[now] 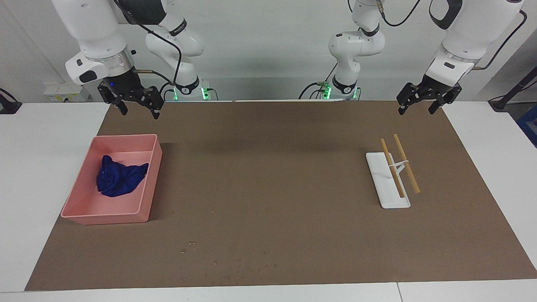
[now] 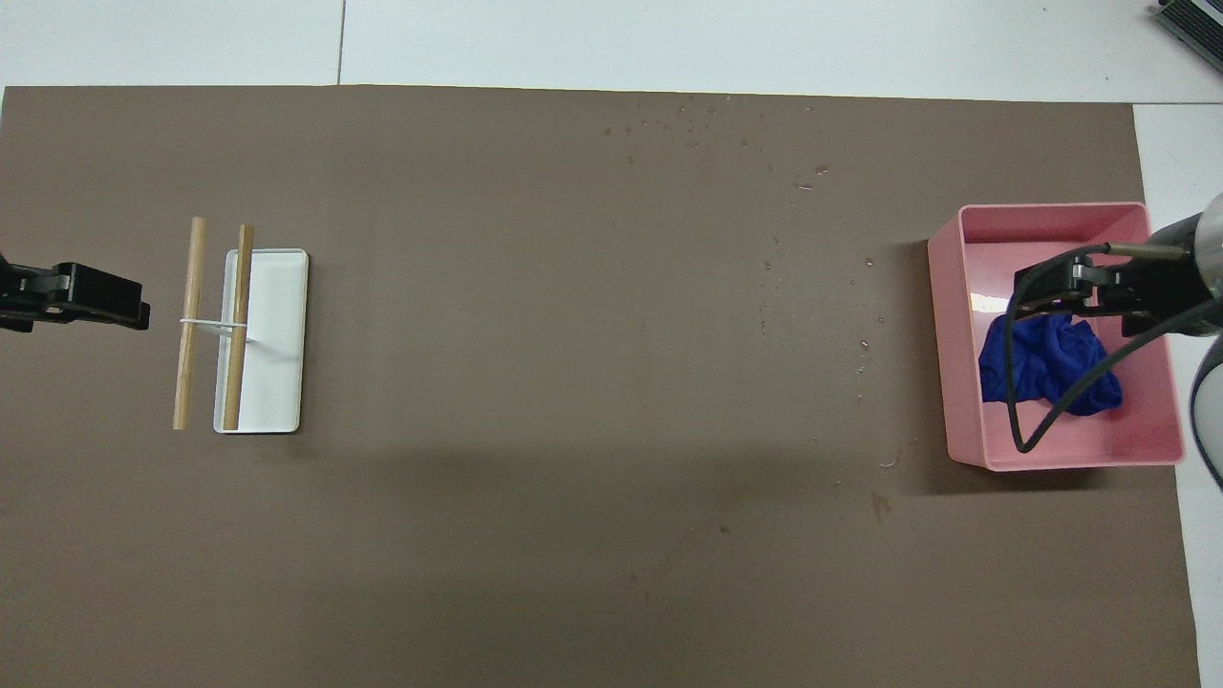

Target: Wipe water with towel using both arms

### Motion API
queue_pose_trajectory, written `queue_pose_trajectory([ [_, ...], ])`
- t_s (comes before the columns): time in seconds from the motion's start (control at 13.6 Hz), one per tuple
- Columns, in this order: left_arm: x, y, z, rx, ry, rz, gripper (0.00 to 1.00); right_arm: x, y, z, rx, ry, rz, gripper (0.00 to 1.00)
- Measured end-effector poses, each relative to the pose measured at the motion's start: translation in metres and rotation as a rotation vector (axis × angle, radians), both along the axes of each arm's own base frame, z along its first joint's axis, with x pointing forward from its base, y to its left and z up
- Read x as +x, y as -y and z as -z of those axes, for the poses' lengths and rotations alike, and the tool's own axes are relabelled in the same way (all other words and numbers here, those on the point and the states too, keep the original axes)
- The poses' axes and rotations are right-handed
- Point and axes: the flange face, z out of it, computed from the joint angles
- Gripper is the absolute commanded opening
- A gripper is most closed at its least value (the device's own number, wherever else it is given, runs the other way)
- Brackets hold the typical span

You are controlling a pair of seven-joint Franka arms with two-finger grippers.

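Observation:
The blue towel lies bunched in the pink tray at the right arm's end of the mat. Water shows as small droplets scattered along the mat's edge farthest from the robots, with more drops beside the tray. My right gripper hangs open and empty, high above the tray and well clear of the towel. My left gripper is open and empty, up over the mat at the left arm's end.
A white rack holds two wooden rods tied with a white band, on the brown mat toward the left arm's end. A black cable from the right arm dangles over the tray.

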Motion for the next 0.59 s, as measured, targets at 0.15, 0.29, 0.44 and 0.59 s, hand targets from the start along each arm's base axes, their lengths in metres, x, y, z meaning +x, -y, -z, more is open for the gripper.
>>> queue_pose_trajectory([
  [0.15, -0.0008, 0.0, -0.0028, 0.0, -0.001, 0.0, 1.0, 0.0, 0.0002, -0.0008, -0.001, 0.002, -0.003, 0.95],
  [0.29, -0.001, 0.0, -0.0026, 0.0, -0.003, 0.0, 1.0, 0.0, 0.0004, -0.0009, -0.009, 0.002, -0.012, 0.95],
  [0.44, -0.001, 0.0, -0.0026, 0.0, -0.003, 0.0, 1.0, 0.0001, 0.0006, -0.0009, -0.012, 0.002, -0.023, 0.97],
  [0.59, -0.0012, 0.0001, -0.0024, 0.0, -0.005, 0.0, 1.0, -0.0001, -0.0004, -0.0008, -0.012, 0.001, -0.025, 0.99],
])
